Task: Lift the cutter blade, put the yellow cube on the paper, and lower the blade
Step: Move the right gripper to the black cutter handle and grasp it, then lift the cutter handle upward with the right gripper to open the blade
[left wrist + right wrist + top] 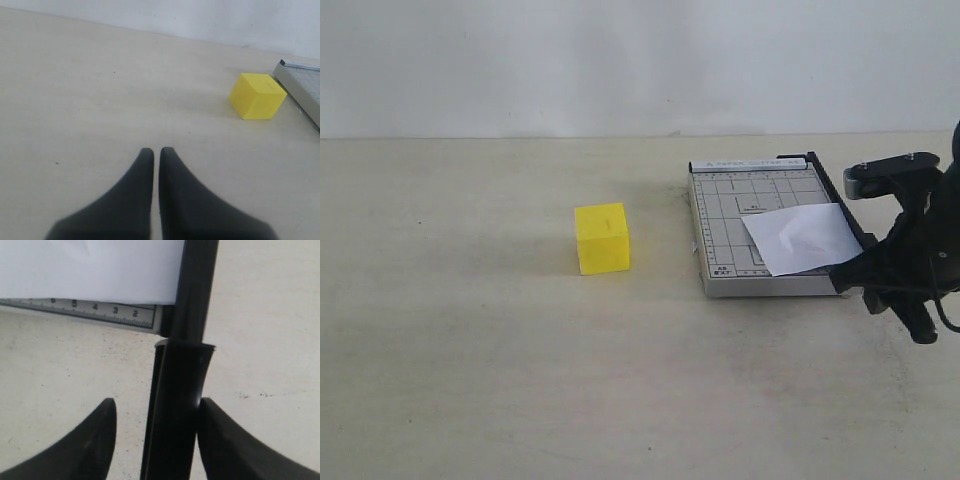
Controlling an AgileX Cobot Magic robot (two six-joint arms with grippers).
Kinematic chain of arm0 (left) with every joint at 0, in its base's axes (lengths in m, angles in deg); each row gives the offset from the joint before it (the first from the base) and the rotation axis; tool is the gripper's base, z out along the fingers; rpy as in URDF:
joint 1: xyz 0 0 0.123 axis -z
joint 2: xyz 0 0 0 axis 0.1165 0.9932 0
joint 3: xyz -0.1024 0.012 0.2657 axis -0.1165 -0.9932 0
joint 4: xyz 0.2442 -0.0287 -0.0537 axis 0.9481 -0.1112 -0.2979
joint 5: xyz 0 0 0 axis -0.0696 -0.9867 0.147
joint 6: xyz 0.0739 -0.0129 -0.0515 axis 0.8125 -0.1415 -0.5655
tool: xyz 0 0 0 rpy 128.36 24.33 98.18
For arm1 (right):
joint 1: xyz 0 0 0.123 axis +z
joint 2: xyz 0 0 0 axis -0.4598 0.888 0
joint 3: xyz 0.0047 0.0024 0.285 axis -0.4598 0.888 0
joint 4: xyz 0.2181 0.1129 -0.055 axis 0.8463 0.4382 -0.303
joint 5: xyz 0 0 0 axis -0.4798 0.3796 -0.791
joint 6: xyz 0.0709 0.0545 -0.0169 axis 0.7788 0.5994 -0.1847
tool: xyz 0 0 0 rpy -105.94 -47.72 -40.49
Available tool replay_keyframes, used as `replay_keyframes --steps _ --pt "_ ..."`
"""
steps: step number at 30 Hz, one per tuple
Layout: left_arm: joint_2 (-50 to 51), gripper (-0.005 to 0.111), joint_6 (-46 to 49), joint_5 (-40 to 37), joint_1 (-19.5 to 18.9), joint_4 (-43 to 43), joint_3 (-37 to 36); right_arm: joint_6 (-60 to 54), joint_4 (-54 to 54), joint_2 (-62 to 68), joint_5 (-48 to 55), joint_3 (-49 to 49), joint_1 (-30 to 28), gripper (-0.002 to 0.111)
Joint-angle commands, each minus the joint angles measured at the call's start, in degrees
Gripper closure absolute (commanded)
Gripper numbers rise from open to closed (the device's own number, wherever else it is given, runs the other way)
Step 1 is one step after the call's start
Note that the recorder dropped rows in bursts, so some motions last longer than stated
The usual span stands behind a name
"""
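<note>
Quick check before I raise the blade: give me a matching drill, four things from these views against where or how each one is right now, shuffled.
Things
1. yellow cube
2. paper
3. blade handle
4. left tool

States
A. between the open fingers of the right tool
B. shut, holding nothing
C. on the bare table, apart from the grey board
D. lying on the grey board

Pairs: 1-C, 2-D, 3-A, 4-B

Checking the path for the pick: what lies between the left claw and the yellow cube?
Only bare tabletop lies between the left claw and the yellow cube, seen in the left wrist view.
</note>
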Motion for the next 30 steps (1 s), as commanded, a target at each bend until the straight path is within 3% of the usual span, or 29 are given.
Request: replay_keyframes --steps 1,5,11,15,30 --pt "-0.2 0.102 0.0 0.5 0.2 0.2 -0.2 -0.1 -0.1 1.9 0.6 -0.2 -0.4 0.043" --pt "-0.2 0.102 0.0 0.5 0.2 0.2 -0.2 -0.1 -0.1 2.8 0.5 -0.2 -0.4 0.051" --pt "-0.2 0.102 0.0 0.5 0.2 0.2 -0.2 -0.1 -0.1 2.7 0.2 -0.2 -0.4 0.085" --pt "-0.2 0.102 0.0 0.5 0.2 0.2 -0.2 -0.1 -0.2 2.5 0.2 -0.2 -0.4 0.099" --pt "-0.2 0.102 0.0 0.5 0.2 0.2 -0.2 -0.1 -0.7 -9.8 -6.6 -0.4 -0.4 0.1"
